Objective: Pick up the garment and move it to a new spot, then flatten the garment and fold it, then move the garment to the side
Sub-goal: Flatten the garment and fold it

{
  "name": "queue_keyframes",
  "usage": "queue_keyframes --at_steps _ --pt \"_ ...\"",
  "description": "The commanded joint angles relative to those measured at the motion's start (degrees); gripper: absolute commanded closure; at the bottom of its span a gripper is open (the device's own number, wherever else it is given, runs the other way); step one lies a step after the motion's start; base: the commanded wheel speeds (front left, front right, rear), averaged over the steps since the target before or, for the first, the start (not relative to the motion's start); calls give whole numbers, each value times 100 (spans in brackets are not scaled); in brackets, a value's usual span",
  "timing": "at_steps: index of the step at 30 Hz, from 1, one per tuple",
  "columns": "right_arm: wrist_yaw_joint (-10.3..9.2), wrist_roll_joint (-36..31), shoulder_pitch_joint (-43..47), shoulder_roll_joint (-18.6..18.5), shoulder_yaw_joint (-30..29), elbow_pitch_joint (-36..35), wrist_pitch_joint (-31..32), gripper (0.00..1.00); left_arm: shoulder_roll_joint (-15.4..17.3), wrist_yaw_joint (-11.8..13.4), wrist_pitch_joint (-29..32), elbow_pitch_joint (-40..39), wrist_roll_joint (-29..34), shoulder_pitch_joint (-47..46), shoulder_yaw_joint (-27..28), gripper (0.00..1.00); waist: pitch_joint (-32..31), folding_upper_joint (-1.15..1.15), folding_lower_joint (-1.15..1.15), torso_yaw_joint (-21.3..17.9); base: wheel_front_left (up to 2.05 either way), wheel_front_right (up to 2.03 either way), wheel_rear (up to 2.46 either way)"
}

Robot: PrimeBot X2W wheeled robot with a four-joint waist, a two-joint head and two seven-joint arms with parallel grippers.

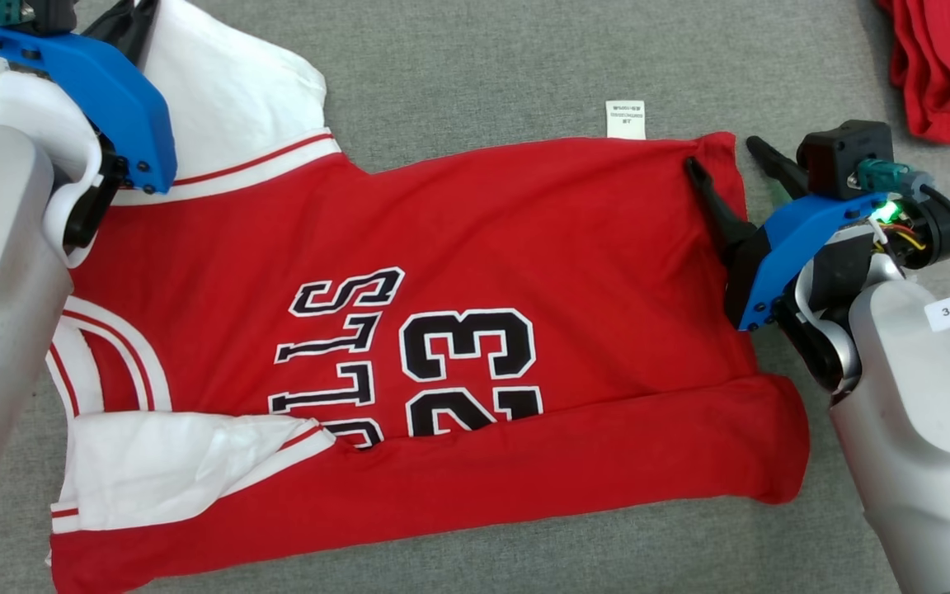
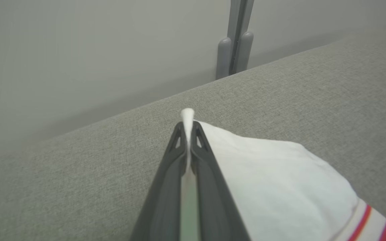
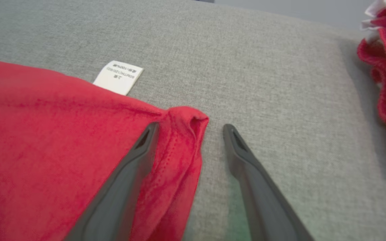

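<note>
In the head view, the garment (image 1: 524, 272) is spread on the grey table (image 1: 458, 74), from 9 o'clock to 3 o'clock. It is a red jersey with white sleeves, red-and-white trim, black letters edged in white and the number 23. The long edge at 6 o'clock is already turned over as a band. A white care label (image 1: 625, 120) sticks out at 1 o'clock, and a second heap of red cloth (image 1: 949, 66) lies well apart at 2 o'clock. The right gripper (image 1: 724, 155) is spread at the far hem corner, at 3 o'clock.

In the left wrist view, the left gripper (image 2: 189, 129) is pressed together on the tip of a white sleeve, and a bit of white cloth sticks out past the tips. The rest of the sleeve runs away to 4 o'clock.

In the right wrist view, one finger is laid over the red cloth and the other over the bare table, with the rolled hem corner between them. Nothing is pinched there yet.

The garment is judged to be light, soft and quite limp, so it can sag and crease when it is lifted. It is best taken by two corners of one edge, a sleeve tip and a hem corner, and kept stretched between them.
</note>
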Motion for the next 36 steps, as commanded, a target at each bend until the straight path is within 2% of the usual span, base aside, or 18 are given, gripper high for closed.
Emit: queue_keyframes --at_steps 1,2,3,4,5,15,26,31,36 --pt "1 8 -10 -14 40 61 44 0 -23 -1 -29 15 -25 -105 -11 100 7 0 1 12 0 0 0" --pt "1 17 -26 -29 81 103 68 19 -33 -1 -61 28 -40 -114 -34 100 6 0 1 28 0 0 0" --pt "1 40 -46 -35 107 135 74 59 -38 -1 -87 38 -74 -121 -55 100 4 0 1 41 0 0 0" --pt "1 50 -57 -55 140 162 63 84 -55 -1 -116 55 -96 -126 -80 100 -3 0 1 61 0 0 0" --pt "1 58 -69 -75 147 193 51 100 -70 -1 -158 76 -132 -130 -86 100 -14 0 1 78 0 0 0" --pt "1 -114 -120 -174 -176 383 -842 100 -90 -1 -714 12 -373 56 -184 100 -322 0 1 262 0 0 0" --pt "0 -159 378 -321 -315 605 -1712 100 91 9 -1293 -754 -533 775 -336 100 -864 0 1 605 0 0 0" --pt "1 -115 678 -395 -349 707 -2028 100 261 160 -1410 -1286 -632 1313 -321 100 -1150 0 1 710 0 0 0" --pt "0 -93 952 -435 -323 790 -2279 100 508 418 -1468 -1988 -751 1941 -291 100 -1393 0 1 790 0 0 0"
